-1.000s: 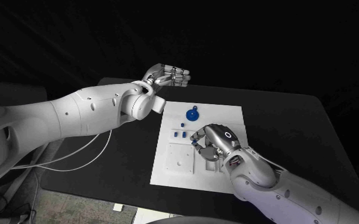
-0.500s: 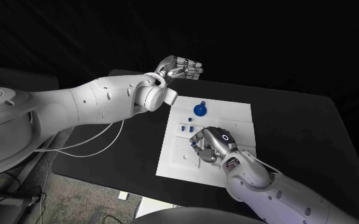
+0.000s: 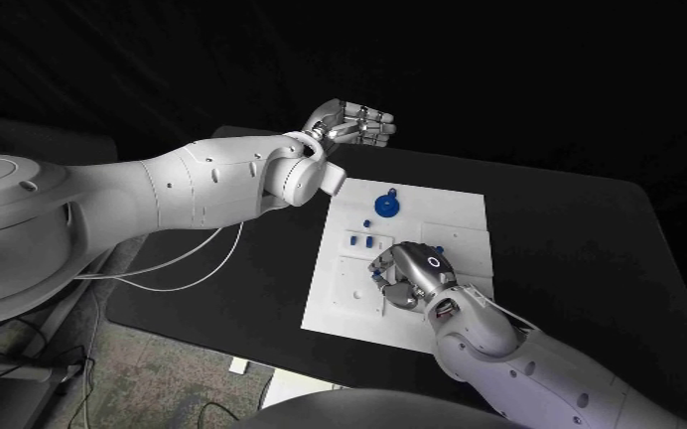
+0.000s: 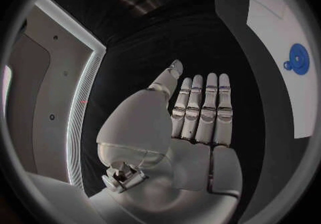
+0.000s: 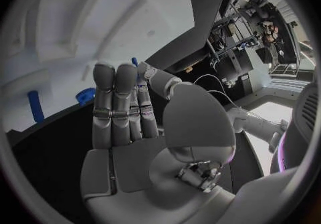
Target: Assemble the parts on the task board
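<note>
No writing reads on the task board (image 3: 461, 213) — left robot hand (image 3: 353, 123) empty, fingers straight; right robot hand (image 3: 411, 274) unclear.

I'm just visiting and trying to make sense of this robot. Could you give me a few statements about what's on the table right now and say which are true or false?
1. The task board is a white plate lying on a black table. True.
2. The left hand rests on the board. False: it is raised beyond the board's far edge, off the plate.
3. The right hand is over the board. True.
4. The round blue part lies at the board's near end. False: it sits near the far end.
5. The left hand holds a blue part. False: the left wrist view shows it holding nothing.
</note>
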Available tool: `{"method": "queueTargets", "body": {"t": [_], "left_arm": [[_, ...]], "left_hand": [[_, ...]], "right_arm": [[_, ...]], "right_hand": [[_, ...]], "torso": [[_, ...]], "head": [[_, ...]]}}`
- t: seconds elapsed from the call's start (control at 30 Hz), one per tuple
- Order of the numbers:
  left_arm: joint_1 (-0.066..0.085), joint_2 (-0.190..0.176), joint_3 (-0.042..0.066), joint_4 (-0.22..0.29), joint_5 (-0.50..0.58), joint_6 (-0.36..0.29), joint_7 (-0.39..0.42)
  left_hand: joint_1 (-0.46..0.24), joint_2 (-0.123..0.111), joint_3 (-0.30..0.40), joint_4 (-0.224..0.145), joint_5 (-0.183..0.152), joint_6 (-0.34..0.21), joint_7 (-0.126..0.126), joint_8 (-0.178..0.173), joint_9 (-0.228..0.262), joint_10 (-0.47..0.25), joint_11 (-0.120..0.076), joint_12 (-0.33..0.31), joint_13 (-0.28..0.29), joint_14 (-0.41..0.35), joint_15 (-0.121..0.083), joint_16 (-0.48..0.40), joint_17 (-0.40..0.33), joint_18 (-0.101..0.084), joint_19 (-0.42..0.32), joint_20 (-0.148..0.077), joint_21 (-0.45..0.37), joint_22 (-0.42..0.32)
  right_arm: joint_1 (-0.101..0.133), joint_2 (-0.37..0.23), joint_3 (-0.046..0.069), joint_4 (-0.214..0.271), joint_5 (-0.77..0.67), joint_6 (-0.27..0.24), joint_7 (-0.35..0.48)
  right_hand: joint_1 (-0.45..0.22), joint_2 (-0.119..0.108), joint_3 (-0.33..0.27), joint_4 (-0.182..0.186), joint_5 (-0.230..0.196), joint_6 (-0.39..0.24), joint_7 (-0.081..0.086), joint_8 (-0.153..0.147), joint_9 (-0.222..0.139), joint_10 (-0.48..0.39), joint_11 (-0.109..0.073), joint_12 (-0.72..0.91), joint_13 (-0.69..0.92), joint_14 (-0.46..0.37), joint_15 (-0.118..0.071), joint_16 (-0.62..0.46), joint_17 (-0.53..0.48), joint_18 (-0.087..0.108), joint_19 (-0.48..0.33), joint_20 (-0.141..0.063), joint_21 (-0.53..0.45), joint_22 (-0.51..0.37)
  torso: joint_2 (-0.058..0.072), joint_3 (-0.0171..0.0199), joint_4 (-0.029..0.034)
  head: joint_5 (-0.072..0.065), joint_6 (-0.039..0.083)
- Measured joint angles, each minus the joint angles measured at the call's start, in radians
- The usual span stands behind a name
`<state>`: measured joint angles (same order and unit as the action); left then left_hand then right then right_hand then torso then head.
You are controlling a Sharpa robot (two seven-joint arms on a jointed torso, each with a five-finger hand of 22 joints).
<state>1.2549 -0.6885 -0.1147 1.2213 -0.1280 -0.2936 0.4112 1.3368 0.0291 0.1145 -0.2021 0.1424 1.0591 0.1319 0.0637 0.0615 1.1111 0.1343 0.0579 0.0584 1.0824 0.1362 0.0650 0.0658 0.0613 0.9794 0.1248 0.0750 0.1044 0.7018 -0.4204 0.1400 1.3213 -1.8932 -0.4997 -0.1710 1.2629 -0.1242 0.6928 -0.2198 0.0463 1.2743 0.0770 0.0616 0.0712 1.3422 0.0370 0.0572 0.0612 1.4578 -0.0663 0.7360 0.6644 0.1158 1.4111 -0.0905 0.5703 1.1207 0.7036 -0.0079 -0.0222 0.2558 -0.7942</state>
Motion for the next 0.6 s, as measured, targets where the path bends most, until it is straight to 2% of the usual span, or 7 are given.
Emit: {"method": "queueTargets", "body": {"t": [0.6], "left_arm": [[0.0,0.001,0.0,0.001,0.001,0.001,0.0]], "left_hand": [[0.0,0.0,0.0,0.0,0.0,0.0,0.0,0.0,0.0,0.0,0.0,0.0,0.0,0.0,0.0,0.0,0.0,0.0,0.0,0.0,0.0,-0.001]], "right_arm": [[-0.001,0.018,-0.014,-0.027,-0.031,0.016,-0.012]], "right_hand": [[0.001,0.001,0.003,-0.003,-0.001,0.0,0.0,0.0,0.001,-0.001,-0.001,-0.001,0.0,0.0,0.0,0.005,-0.006,0.002,0.016,0.001,-0.042,0.049]], "torso": [[0.0,0.0007,-0.0007]], "head": [[0.005,-0.005]]}}
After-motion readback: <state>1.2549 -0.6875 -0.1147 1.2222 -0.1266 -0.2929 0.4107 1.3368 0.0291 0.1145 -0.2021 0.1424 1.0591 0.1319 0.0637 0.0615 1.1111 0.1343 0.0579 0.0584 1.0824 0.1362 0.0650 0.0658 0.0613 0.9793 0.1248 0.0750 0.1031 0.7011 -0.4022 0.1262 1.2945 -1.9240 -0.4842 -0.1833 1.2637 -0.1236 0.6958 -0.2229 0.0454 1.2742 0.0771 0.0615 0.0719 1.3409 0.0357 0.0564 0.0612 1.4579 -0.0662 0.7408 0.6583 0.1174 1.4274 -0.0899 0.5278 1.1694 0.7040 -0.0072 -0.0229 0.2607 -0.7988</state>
